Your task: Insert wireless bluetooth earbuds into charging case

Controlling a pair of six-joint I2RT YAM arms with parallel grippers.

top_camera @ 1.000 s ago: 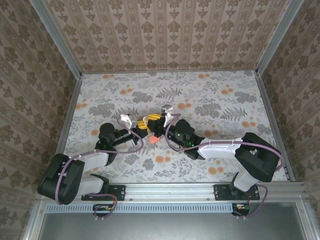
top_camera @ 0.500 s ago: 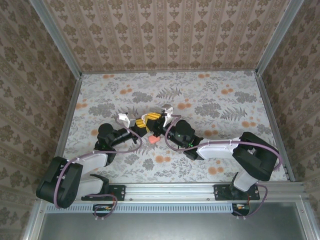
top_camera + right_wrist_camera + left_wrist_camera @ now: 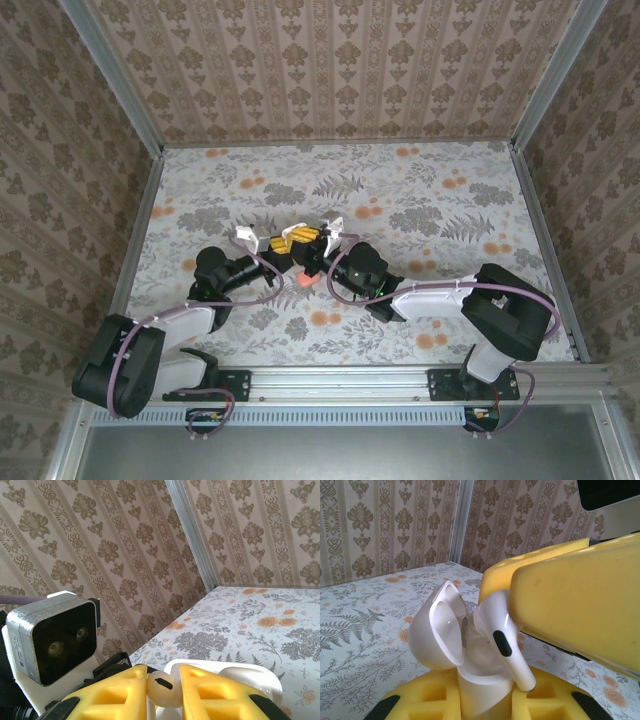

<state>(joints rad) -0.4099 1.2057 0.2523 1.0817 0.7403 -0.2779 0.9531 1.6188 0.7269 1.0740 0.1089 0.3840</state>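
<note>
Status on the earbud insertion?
Left gripper shut on open charging case. Right gripper shut on white earbud, at case opening, not seated. Nothing between them.

We find the two arms meeting at mid-table. The charging case (image 3: 480,680) sits between the fingers of the left gripper (image 3: 485,705), its lid (image 3: 437,630) swung open to the left. The earbud (image 3: 501,635) stands stem-down at the case's mouth, right of the lid, pinched in the right gripper (image 3: 162,692) above it. A small loose piece (image 3: 300,281) lies on the table (image 3: 450,190), nearer the bases.
</note>
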